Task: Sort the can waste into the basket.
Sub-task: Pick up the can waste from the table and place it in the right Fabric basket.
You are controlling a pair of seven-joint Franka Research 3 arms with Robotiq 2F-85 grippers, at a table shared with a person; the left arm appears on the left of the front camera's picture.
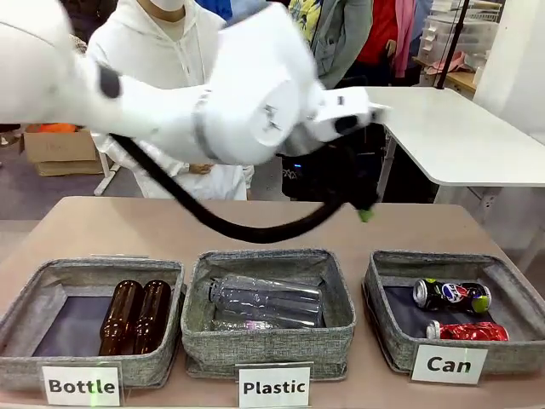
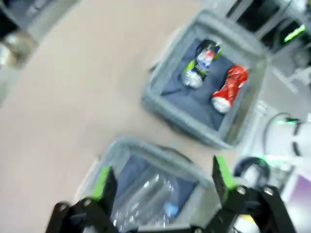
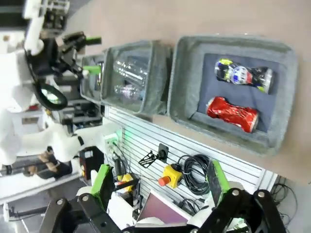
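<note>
While the worktop (image 1: 170,230) carries three bins, the basket (image 1: 511,354) marked "Can" holds both cans: the black can (image 1: 451,295) behind, the red can (image 1: 468,331) in front. Left hand (image 2: 160,179) and right hand (image 3: 158,179) hover, fingers apart, empty.

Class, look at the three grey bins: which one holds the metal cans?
The right-hand basket, carded "Can": it holds two cans; the others hold bottles.

Matt grey woven-cloth basket (image 1: 502,358) holds a glossy crumpled red metal can (image 1: 467,331) and a shiny black can (image 1: 451,296).
</note>
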